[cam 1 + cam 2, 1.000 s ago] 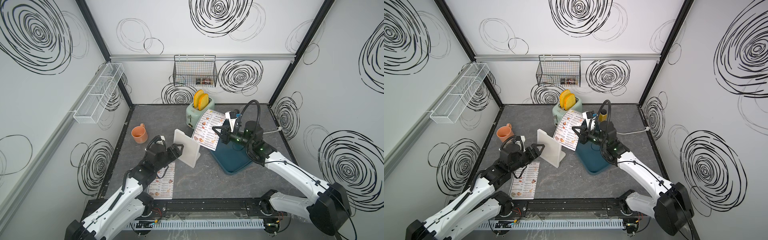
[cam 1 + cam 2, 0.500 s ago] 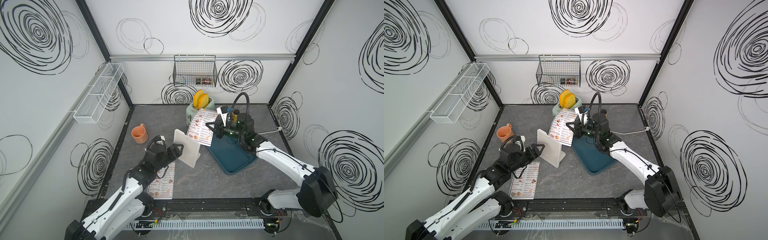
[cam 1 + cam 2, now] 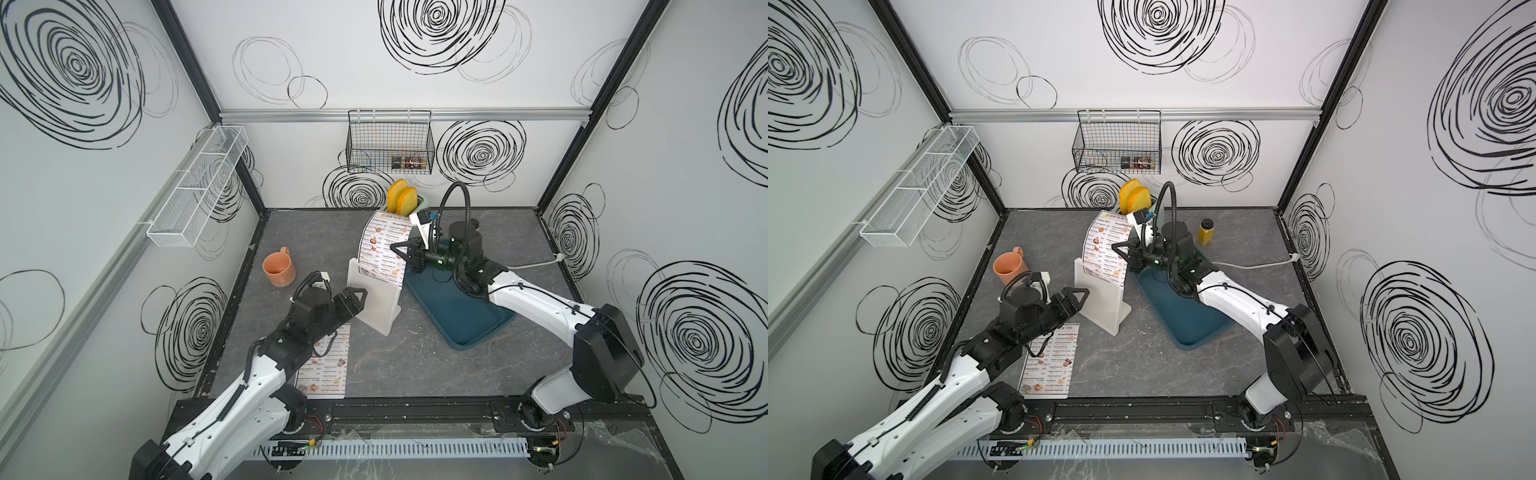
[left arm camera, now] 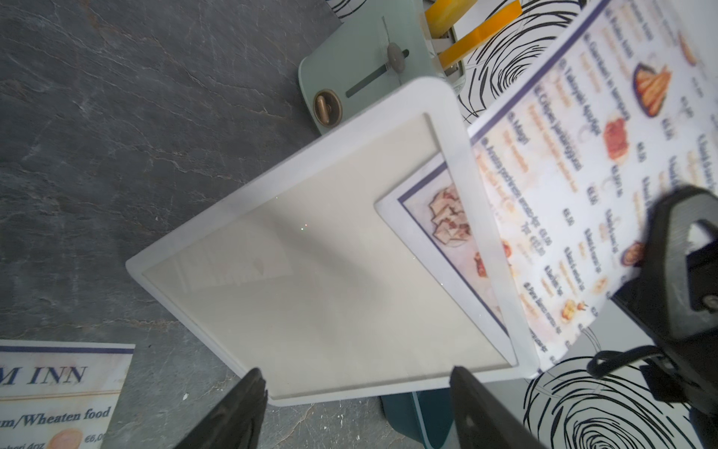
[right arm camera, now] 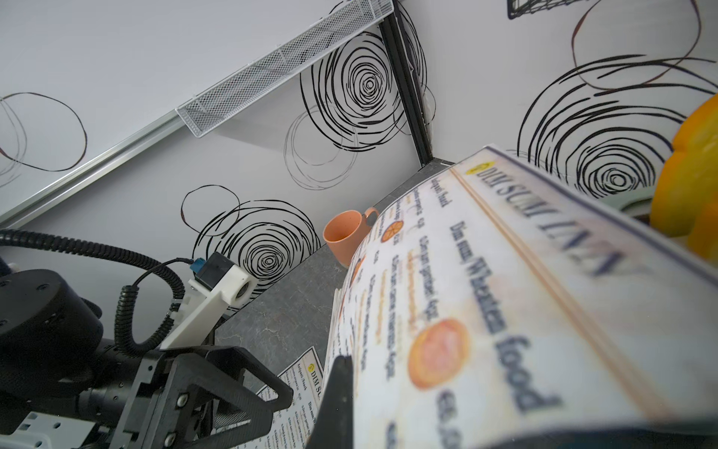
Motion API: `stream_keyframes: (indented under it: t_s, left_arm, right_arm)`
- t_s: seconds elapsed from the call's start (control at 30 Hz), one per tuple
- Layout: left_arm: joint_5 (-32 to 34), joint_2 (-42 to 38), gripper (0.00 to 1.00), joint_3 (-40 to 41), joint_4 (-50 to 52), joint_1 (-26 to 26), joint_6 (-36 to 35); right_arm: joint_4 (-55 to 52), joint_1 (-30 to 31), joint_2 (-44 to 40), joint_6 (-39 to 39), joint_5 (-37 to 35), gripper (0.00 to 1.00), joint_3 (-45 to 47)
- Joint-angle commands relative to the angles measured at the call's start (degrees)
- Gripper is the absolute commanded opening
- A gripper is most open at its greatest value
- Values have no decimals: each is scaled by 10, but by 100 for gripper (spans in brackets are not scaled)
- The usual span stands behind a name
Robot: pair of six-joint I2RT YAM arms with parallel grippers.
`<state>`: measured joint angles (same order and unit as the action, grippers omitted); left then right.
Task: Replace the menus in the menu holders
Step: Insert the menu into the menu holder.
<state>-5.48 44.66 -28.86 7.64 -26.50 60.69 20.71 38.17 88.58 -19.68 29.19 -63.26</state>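
Left side: mug (image 3: 279,269) upright near the bench's left edge.

Left arm reaches low from the near-left corner toward mid-bench. Left tool (image 3: 353,305) is wide open and level with the holder's left edge; the wrist view shows the fingers (image 4: 252,408) on either side of that edge. Contact cannot be told. No change in one second.

Flat menu (image 3: 332,365) lies by the near edge, left of centre. Its long axis runs near to far with the heading toward the far edge, and it is partly under the left arm.

Holder (image 3: 374,299) stands upright mid-bench on its foot, opening upward, broad face toward the left tool.

Held menu (image 3: 380,245): long axis near upright, leaning toward the far edge, heading uppermost, sheet bowed. One lower corner sits inside the holder's sleeve, seen through the window (image 4: 439,217); the rest stands out above, skewed to the slot. One second ago the sheet hung right of the holder, over the bin, clear of the slot.

Right tool (image 3: 405,255) is pinched on the menu's right edge. Right arm stretches from the near-right corner across the bin (image 3: 457,316), forearm raised, and has swung leftward.
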Motion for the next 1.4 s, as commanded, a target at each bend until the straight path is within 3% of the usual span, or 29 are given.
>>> stream_keyframes:
  t_s: [0.0, 0.5, 0.87, 1.17, 1.27, 1.37]
  left_arm:
    - [10, -6, 78, 1, -3, 4, 11]
    - [12, -7, 78, 0, -2, 4, 16]
    - [19, -8, 78, -4, -2, 4, 18]
    - [23, -8, 78, -8, -1, 4, 15]
    - [22, -8, 78, -9, 1, 4, 14]
    - [23, -9, 78, -10, 2, 4, 13]
  right_arm:
    - [41, 13, 10, -13, -27, 0, -19]
    - [76, 31, 10, -11, -61, 0, 11]
    - [119, 46, -15, -22, -74, 6, 70]
    - [119, 39, -35, -20, -79, 33, 69]
    - [104, 34, -33, -20, -71, 31, 57]
    - [93, 34, -31, -17, -58, 20, 58]
